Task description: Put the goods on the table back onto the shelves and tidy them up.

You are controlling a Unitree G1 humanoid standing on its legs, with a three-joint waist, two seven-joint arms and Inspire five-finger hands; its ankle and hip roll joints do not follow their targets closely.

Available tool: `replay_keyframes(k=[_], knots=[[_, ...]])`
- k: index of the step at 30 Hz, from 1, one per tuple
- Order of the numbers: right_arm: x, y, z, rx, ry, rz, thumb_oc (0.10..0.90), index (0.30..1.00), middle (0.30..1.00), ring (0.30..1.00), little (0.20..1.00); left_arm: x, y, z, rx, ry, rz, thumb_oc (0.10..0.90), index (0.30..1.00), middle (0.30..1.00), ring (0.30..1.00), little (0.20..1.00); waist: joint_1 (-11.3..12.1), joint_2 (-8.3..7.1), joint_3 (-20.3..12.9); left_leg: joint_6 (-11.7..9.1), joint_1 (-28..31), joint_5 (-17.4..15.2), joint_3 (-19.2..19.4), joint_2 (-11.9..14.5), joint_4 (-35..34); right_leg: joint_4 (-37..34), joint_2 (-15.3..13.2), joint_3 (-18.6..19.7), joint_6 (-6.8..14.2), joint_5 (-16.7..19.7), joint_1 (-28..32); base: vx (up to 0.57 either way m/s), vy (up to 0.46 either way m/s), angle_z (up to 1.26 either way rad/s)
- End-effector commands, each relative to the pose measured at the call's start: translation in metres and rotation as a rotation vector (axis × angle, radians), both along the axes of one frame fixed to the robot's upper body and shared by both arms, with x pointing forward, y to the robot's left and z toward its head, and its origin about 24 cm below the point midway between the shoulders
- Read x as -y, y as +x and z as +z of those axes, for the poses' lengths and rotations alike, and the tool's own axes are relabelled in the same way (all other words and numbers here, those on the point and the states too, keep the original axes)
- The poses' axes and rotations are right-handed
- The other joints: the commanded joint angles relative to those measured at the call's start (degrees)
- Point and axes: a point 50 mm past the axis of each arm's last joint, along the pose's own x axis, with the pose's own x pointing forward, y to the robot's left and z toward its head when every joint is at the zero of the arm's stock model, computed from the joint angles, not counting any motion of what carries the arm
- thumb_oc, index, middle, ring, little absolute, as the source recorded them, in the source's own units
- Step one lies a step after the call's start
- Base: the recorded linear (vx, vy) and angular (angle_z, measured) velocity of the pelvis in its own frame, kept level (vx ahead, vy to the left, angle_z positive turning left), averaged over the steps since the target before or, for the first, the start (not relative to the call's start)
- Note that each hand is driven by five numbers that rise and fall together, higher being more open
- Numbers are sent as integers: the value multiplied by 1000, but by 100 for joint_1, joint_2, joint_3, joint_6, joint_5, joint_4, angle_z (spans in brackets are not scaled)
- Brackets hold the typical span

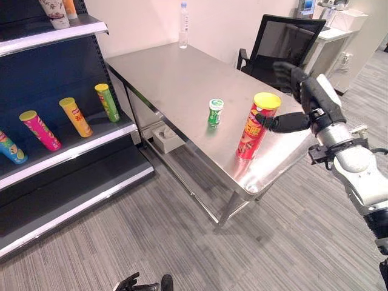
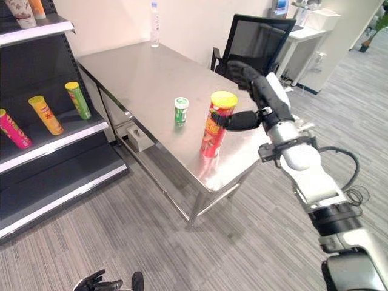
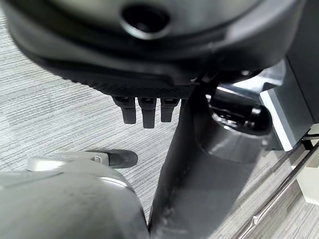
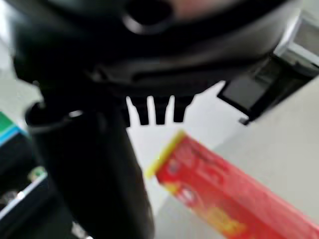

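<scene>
Steel table fills the frame centre. Red crisp tube with yellow lid stands upright near the table's lower right corner; small green canister stands just left of it, apart. Right hand sits at the tube's right, fingers spread open, thumb reaching to the tube's upper part, nothing gripped. Left hand hangs at the bottom edge, fingers relaxed. Shelves at frame left hold upright tubes. Water bottle stands at the table's far edge.
</scene>
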Motion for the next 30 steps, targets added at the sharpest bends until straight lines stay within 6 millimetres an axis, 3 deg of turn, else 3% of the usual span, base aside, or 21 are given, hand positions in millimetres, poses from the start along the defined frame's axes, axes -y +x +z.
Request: replay_keyframes(k=[1, 15, 30], knots=[[-3, 1, 79, 282, -3, 5, 800, 900, 900, 900, 900, -17, 19, 8, 52, 74, -43, 800, 900, 900, 900, 900, 312, -5, -185, -374, 664, -1032, 198, 364, 61, 34, -183, -58, 332, -145, -230, -10, -13, 19], [5, 10, 81, 270, -30, -69, 800, 900, 900, 900, 900, -16, 18, 8, 52, 79, -45, 800, 900, 900, 900, 900, 398, -21, -151, -394, 602, -1022, 113, 360, 61, 34, -202, -176, 337, -164, -218, 5, -2, 2], [21, 26, 79, 204, 95, -140, 800, 900, 900, 900, 900, -21, 12, 7, 37, 80, -3, 800, 900, 900, 900, 900, 568, -100, -119, -412, 545, -1020, -2, 357, 61, 34, -194, -323, 319, -213, -174, 16, -6, 5]])
